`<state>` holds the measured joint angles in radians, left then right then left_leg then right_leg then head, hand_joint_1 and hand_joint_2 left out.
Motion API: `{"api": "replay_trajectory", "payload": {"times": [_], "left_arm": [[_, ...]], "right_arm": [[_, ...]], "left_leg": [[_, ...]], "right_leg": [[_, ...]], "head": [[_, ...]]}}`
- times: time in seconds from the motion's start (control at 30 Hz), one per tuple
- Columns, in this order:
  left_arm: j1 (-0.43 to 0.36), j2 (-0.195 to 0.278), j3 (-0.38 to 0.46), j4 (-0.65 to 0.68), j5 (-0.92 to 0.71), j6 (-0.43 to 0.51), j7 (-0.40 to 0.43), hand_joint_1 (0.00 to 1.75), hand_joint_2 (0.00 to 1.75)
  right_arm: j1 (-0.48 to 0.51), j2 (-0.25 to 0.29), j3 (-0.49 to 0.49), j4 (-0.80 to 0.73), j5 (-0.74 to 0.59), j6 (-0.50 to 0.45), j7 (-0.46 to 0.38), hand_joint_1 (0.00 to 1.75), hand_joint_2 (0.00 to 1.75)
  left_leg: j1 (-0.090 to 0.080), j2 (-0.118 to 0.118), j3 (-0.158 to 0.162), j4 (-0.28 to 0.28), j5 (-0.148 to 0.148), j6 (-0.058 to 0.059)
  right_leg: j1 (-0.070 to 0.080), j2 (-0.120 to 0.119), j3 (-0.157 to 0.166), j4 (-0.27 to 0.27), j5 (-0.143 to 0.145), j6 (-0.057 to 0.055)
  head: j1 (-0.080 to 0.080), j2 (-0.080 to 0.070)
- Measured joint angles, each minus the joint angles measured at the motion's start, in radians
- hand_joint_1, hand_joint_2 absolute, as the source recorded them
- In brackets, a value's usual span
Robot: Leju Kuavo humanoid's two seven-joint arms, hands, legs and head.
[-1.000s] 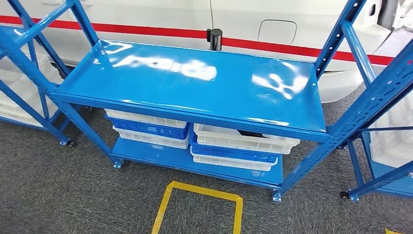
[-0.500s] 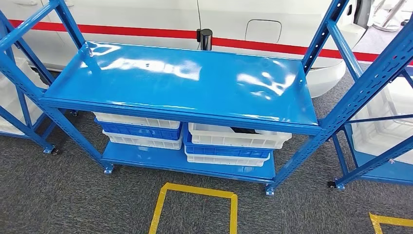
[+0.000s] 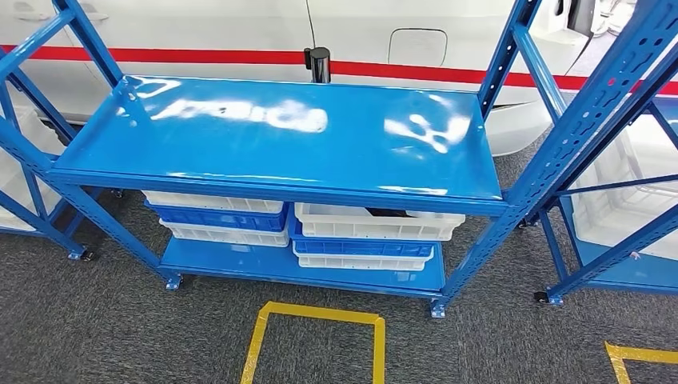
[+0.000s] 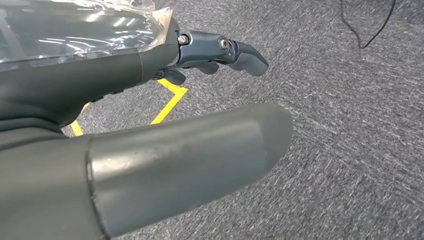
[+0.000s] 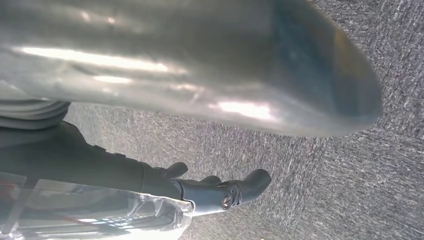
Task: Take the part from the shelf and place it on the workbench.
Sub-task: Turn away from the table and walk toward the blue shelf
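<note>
head view has me facing the blue shelf (image 3: 272,132), the dark part (image 3: 389,213) tucked in the top white bin (image 3: 376,224) underneath, while my left hand (image 4: 150,120) and right hand (image 5: 200,150) hang empty, fingers loose, over carpet (image 4: 350,125).

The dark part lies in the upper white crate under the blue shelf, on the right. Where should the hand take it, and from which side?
Probably from the front, reaching under the shelf board into the top white crate. The dark part sits at the crate's rear, mostly hidden, so its shape cannot be judged; grip whichever edge rises above the crate wall. Both hands hang over the floor, holding nothing.
</note>
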<state>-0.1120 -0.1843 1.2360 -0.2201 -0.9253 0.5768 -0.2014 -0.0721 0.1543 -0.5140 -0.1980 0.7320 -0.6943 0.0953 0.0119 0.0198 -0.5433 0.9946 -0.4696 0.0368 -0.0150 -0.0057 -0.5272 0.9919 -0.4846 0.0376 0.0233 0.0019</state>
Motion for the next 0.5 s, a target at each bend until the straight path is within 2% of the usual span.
{"api": "replay_trajectory", "payload": {"times": [0.2, 0.5], "left_arm": [[0.0, 0.0, 0.0, 0.0, 0.001, 0.0, 0.0, 0.0, 0.0], [0.0, -0.001, 0.001, 0.0, 0.014, 0.0, 0.002, 0.0, 0.0]], "right_arm": [[0.0, -0.001, 0.0, 0.0, 0.012, 0.0, 0.009, 0.0, 0.0], [-0.001, -0.001, 0.002, 0.0, 0.038, 0.0, 0.009, 0.0, 0.0]], "left_leg": [[0.002, 0.0, 0.0, -0.002, 0.001, -0.021], [-0.007, 0.0, -0.001, -0.002, 0.0, -0.024]], "right_leg": [[0.006, 0.0, -0.003, 0.001, 0.0, -0.001], [0.003, 0.0, -0.004, 0.001, 0.0, -0.001]], "head": [[0.0, 0.0], [0.0, 0.0]]}}
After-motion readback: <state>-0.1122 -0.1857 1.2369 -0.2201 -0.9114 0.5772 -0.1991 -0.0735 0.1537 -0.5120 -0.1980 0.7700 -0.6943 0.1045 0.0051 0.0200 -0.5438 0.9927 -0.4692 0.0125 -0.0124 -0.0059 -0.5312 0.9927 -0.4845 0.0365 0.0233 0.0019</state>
